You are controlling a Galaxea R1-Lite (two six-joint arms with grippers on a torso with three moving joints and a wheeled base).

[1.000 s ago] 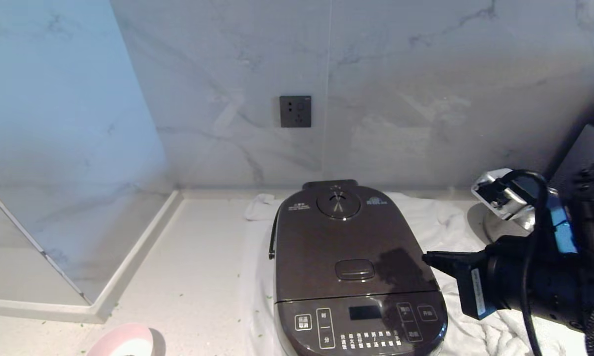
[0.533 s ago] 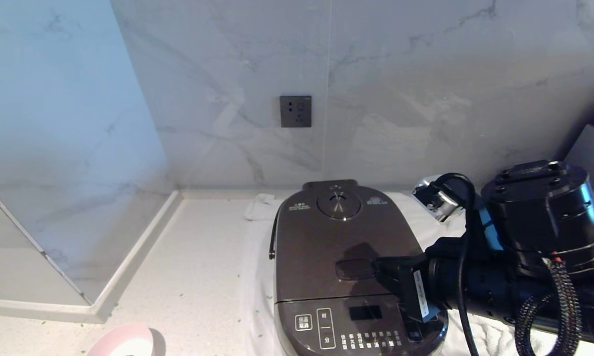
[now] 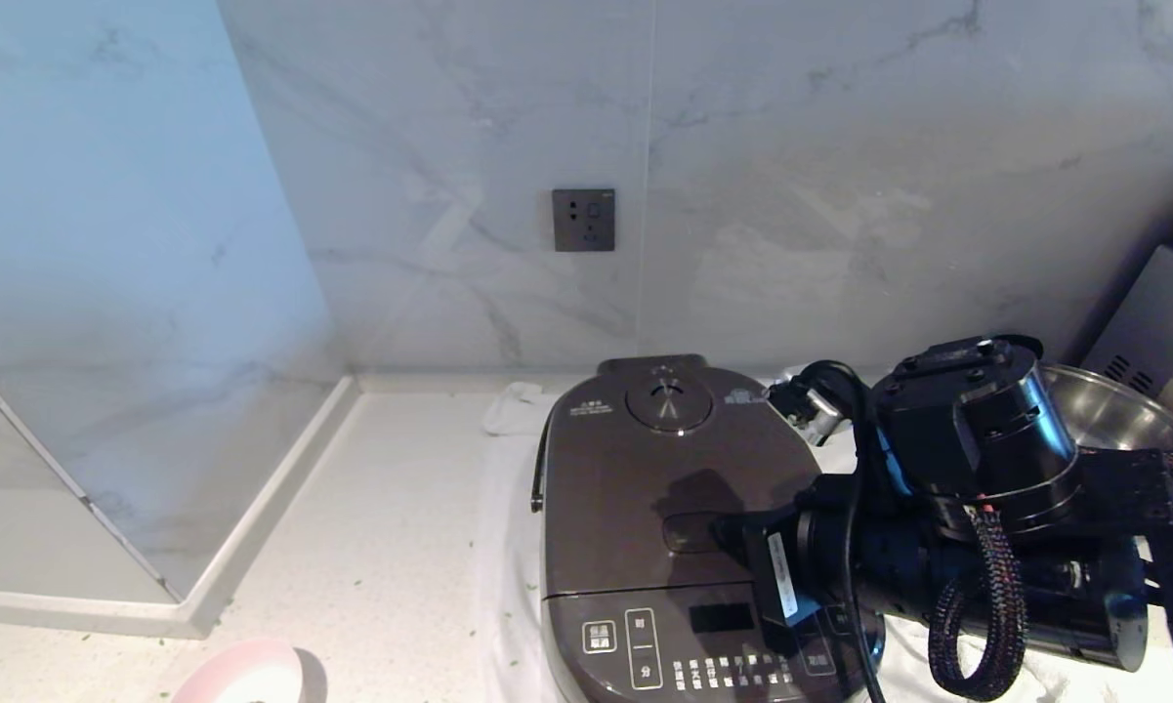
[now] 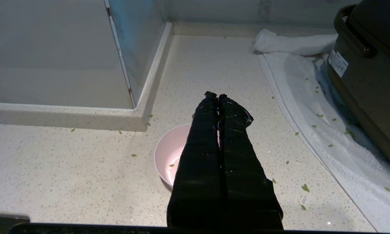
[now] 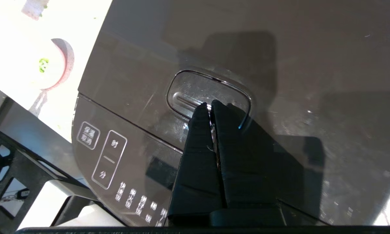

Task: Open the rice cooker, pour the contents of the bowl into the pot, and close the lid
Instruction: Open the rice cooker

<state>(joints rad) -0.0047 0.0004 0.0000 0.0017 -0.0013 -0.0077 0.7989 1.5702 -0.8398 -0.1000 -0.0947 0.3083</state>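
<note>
The dark brown rice cooker [image 3: 635, 469] stands on a white towel with its lid [image 3: 625, 449] down, so the pot is hidden. My right gripper [image 3: 728, 532] reaches in from the right, shut, with its fingertips on the lid's oval release button [image 5: 195, 91]; the right wrist view shows this gripper [image 5: 209, 104] empty. The pale pink bowl [image 3: 239, 676] sits on the counter at the front left. My left gripper [image 4: 217, 95] hangs shut and empty above this bowl [image 4: 170, 152]. A few green bits [image 5: 44, 64] show in the bowl.
A steel pan [image 3: 1113, 420] stands right of the cooker behind my right arm. The white towel [image 3: 508, 547] spreads under the cooker. A raised ledge with a glass panel [image 3: 254, 527] bounds the left. Loose green bits [image 4: 303, 188] dot the counter. A wall socket [image 3: 583, 220] is behind.
My right arm has swung left across the cooker; its shut fingertips moved from the lid's right edge onto the release button. The lid stays down and the bowl has not moved.
</note>
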